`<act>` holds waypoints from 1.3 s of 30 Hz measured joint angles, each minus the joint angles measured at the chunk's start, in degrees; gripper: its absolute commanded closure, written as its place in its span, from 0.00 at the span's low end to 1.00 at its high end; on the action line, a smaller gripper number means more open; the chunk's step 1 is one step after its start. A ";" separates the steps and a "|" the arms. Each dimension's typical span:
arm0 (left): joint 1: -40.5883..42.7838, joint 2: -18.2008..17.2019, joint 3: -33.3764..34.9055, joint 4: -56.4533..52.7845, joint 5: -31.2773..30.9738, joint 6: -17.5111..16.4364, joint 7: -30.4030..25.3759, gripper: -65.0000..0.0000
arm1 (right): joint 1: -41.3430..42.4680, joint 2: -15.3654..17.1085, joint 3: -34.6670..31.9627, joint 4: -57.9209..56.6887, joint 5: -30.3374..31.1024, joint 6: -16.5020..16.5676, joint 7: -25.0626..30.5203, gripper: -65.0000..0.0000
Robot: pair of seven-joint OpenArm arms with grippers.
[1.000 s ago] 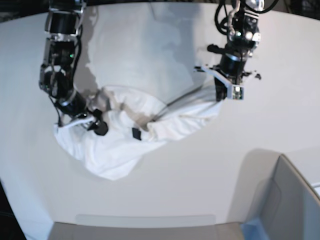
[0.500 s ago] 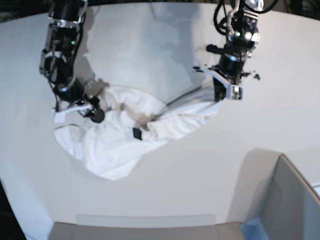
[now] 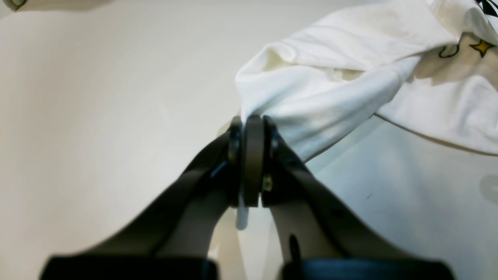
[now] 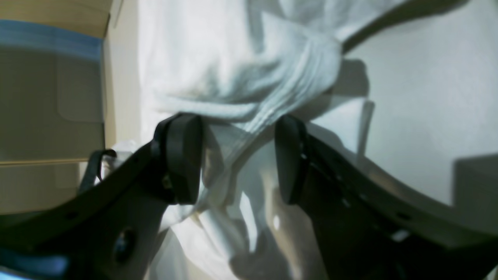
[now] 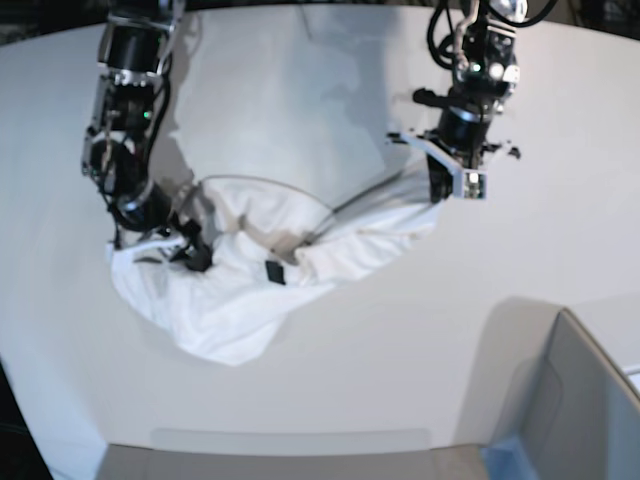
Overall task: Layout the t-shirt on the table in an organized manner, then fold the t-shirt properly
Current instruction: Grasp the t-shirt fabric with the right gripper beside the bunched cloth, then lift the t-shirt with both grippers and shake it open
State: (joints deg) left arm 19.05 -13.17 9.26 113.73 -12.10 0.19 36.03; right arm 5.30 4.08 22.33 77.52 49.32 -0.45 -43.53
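Lying crumpled in a heap on the large plain white smooth table [image 5: 330,390], the white cloth t-shirt [image 5: 240,300] shows its small black tag [image 5: 273,271] near the heap's middle. The left gripper [image 3: 249,128] is pinched fully closed on a fold at one edge of the t-shirt, well away from a printed yellow star [image 3: 481,46]. The right gripper [image 4: 237,151] stands wide apart at the t-shirt's opposite edge, bunched cloth lying between its pads [image 4: 183,155]; whether they press it cannot be told.
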 measured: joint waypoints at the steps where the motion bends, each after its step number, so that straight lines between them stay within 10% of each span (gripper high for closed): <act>1: 0.00 0.00 0.00 0.00 0.00 0.00 0.00 1.00 | 0.46 0.00 0.00 -0.02 0.00 -0.02 0.02 0.53; 10: 0.02 0.00 0.02 0.00 0.00 0.00 0.00 1.00 | 3.56 0.15 -0.20 -3.06 0.04 0.37 -0.15 0.56; 17: 0.02 0.02 0.07 0.00 0.00 0.00 0.00 1.00 | 4.33 0.20 -0.20 -3.02 0.02 0.42 -0.22 1.00; 24: 0.02 0.02 0.04 0.00 0.00 0.00 0.00 1.00 | 4.17 0.20 -0.22 -1.84 -1.16 0.39 -0.28 1.00; 39: 0.00 0.02 -0.07 0.00 0.00 0.04 -0.02 1.00 | 1.25 0.98 -12.31 21.51 -24.68 0.59 -0.59 1.00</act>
State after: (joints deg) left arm 19.05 -13.15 9.19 113.73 -12.10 0.23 36.01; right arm 6.55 5.06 10.02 99.02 24.64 0.14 -44.12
